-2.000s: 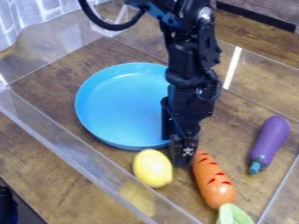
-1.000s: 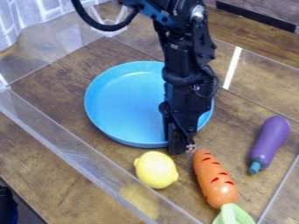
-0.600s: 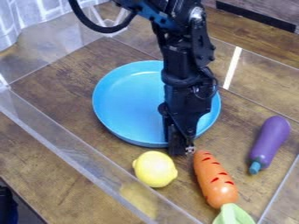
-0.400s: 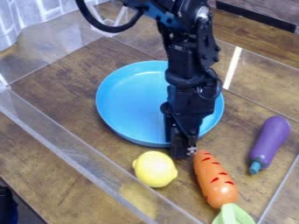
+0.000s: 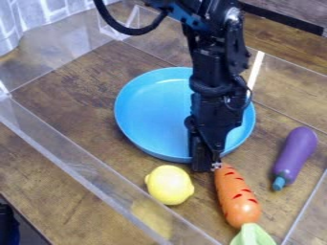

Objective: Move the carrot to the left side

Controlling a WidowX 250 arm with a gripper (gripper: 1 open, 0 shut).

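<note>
Lemon (image 5: pixel 167 184): left of carrot (image 5: pixel 232 195), near.
Eggplant (image 5: pixel 295 156): right side.
Plate (image 5: pixel 147 115): blue, behind.
Tool (image 5: pixel 208 164): closed, pointing down, at plate's front rim, above carrot tip.

Arm (image 5: pixel 211 72) is showing as mostly black, built of stacked blocky segments with glossy highlights; a black cable (image 5: pixel 128 24) is looping out from its upper section; the gripper (image 5: pixel 208 165) is ending in narrow black fingers; small pale specks are showing near the tip, too blurred to identify.
</note>
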